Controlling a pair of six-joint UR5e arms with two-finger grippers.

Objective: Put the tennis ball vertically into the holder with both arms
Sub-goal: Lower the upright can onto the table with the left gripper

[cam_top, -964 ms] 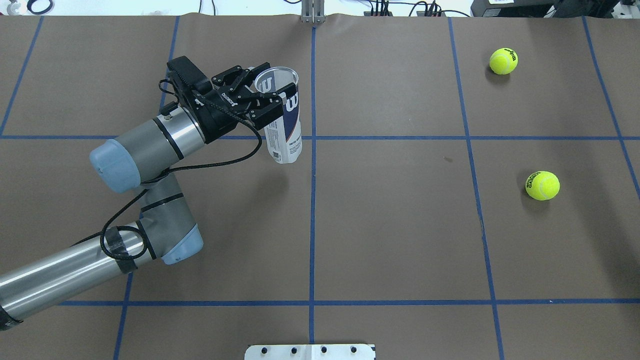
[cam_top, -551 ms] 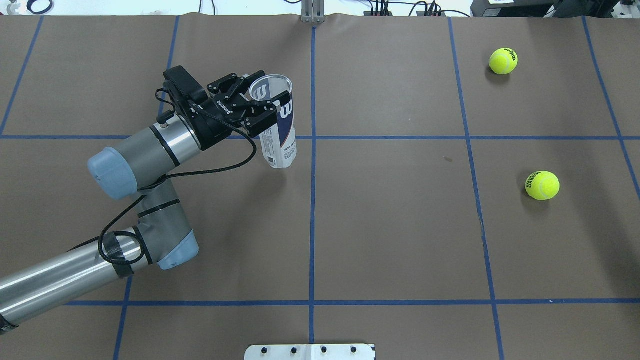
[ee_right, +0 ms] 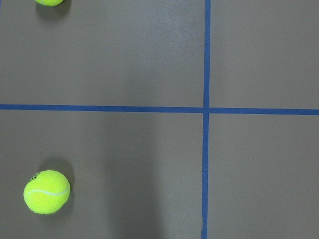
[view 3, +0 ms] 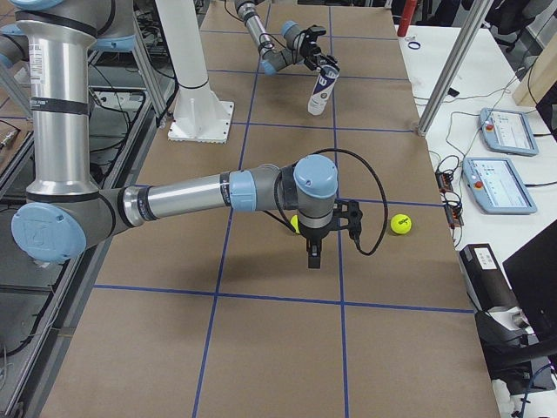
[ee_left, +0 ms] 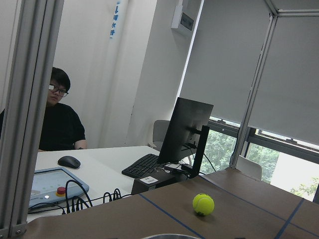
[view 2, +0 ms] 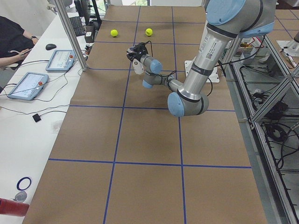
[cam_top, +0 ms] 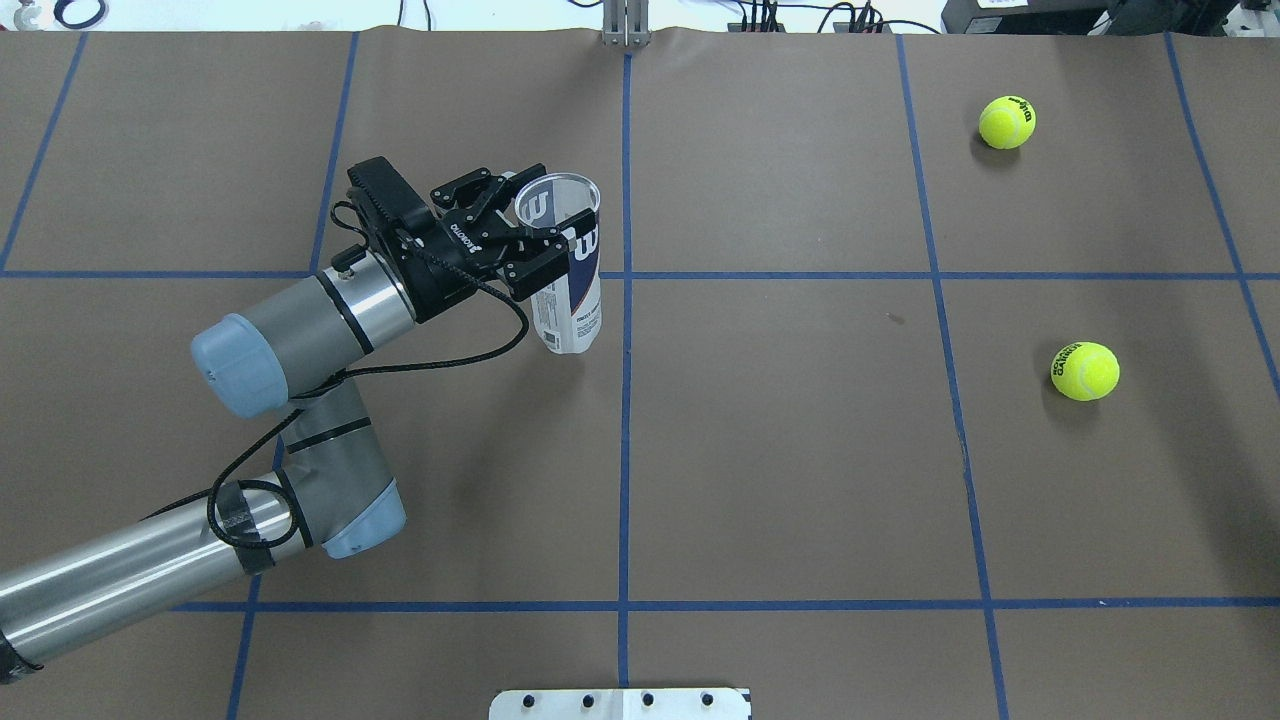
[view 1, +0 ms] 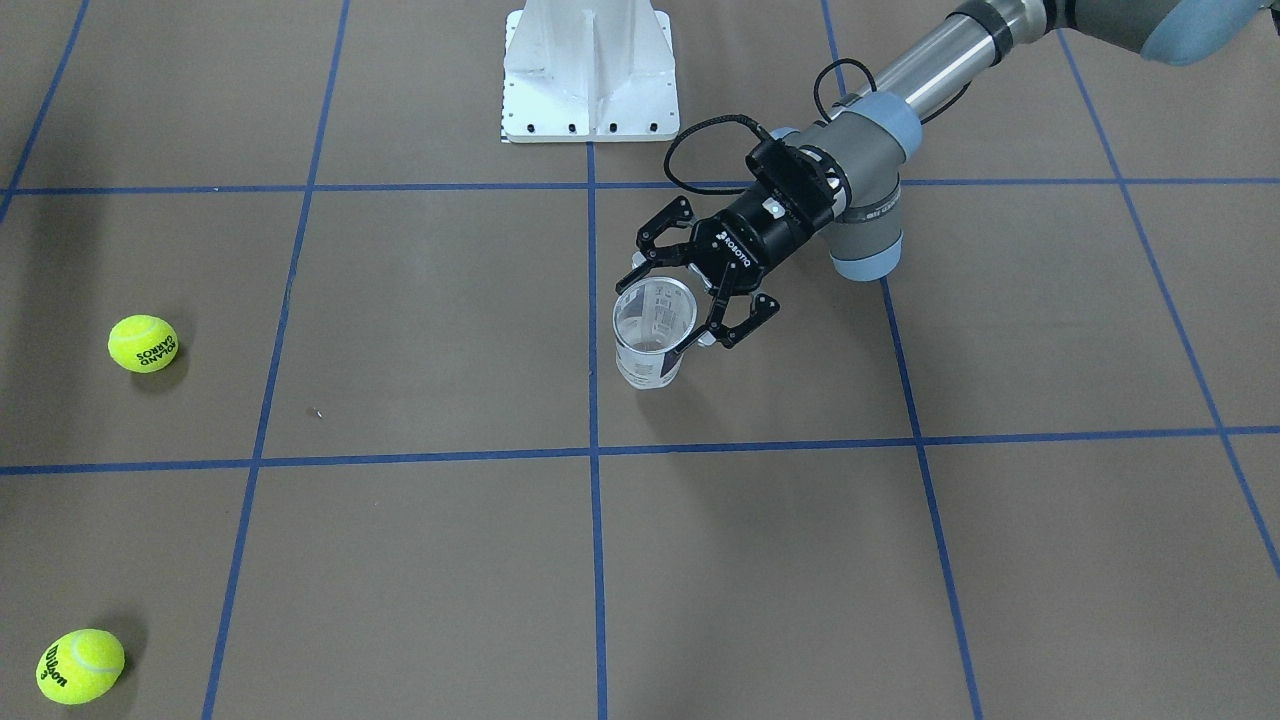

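Clear plastic holder hung near-upright, mouth up, clamped in the left gripper; the nearest tennis ball lay well apart rightward, closer to the right gripper, whose opening I couldn't tell.

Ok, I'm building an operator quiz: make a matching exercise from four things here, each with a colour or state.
Things:
1 holder
2 left end effector
3 Wilson ball
4 pedestal base

States:
A yellow, loose on the table
B white, standing on the table
C clear, empty, mouth up
D black, shut on the holder

Pairs: 1-C, 2-D, 3-A, 4-B
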